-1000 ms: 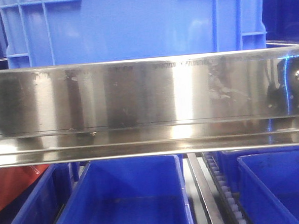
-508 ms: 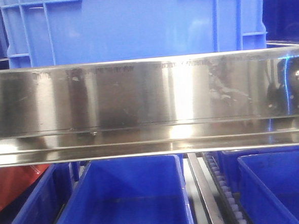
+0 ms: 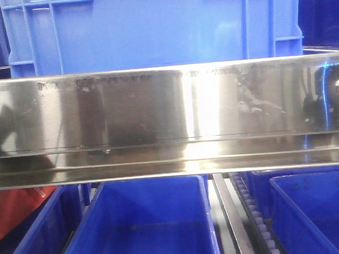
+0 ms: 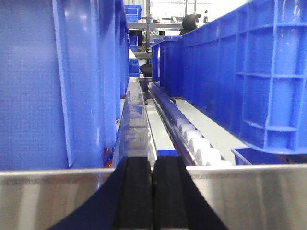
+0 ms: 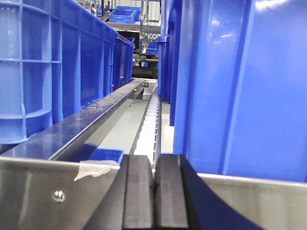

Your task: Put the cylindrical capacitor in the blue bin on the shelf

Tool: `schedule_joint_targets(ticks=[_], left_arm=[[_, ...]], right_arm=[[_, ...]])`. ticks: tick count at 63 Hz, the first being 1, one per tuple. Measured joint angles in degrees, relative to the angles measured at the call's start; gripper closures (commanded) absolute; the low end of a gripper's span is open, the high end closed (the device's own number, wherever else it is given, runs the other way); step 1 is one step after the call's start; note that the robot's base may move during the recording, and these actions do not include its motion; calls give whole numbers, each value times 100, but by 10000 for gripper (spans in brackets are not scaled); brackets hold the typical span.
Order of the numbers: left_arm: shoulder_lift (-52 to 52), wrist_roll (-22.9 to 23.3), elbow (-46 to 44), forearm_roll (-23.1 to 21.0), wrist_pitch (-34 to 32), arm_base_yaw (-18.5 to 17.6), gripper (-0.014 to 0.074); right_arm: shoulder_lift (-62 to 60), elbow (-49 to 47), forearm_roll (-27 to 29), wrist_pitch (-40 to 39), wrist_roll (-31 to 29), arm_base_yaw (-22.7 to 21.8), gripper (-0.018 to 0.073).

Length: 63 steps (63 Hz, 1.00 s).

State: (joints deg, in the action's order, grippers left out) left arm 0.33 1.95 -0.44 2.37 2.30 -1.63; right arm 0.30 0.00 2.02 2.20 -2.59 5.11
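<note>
Capacitor nowhere in view; likely light, rigid, slippery, best pinched across its body; left gripper (image 4: pixel 152 191) and right gripper (image 5: pixel 154 191) both closed empty, shelf (image 4: pixel 249 191) rail just ahead.

A red-painted metal frame (image 3: pixel 16 208) shows low at the left, on the front rail a piece of pale torn tape (image 5: pixel 96 168) and a small round-headed screw (image 5: pixel 58 195).

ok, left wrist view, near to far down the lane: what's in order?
Shut left pincer → shiny front rail → white rollers running back between the blue bins → distant racking.
</note>
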Motion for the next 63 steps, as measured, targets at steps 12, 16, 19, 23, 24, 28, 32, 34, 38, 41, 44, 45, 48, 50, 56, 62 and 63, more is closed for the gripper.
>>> schedule_joint_targets(ticks=[12,16,19,23,24,28,32,34,38,41,44,45,48,50,56,62,63], left_arm=[[-2,0,38,11,-172,139,707],[-2,0,44,11,-172,188,707],[-2,0,41,22,-172,230,707],[-2,0,50,22,-172,241,707],[-2,0,50,22,-172,241,707],[-2,3,50,22,-172,241,707],[-2,3,50,33,-172,248,707],[-2,3,50,33,-172,248,707],[-2,16,50,33,-172,253,707],[-2,16,50,33,-172,253,707],[-2,16,50,33,-172,253,707],[-2,16,50,33,-172,263,707],[-2,16,50,33,-172,263,707],[-2,16,50,33,-172,263,707],[-2,16,50,33,-172,263,707],[-2,16,50,33,-172,263,707],[-2,16,50,33,-172,263,707]], right_arm=[[-2,0,0,0,0,0,724],[-2,0,0,0,0,0,724],[-2,0,0,0,0,0,724],[-2,0,0,0,0,0,724],[-2,0,0,0,0,0,724],[-2,0,0,0,0,0,724],[-2,0,0,0,0,0,724],[-2,0,0,0,0,0,724],[-2,0,0,0,0,0,724],[-2,0,0,0,0,0,724],[-2,0,0,0,0,0,724],[-2,0,0,0,0,0,724],[-2,0,0,0,0,0,724],[-2,0,0,0,0,0,724],[-2,0,0,0,0,0,724],[-2,0,0,0,0,0,724],[-2,0,0,0,0,0,724]])
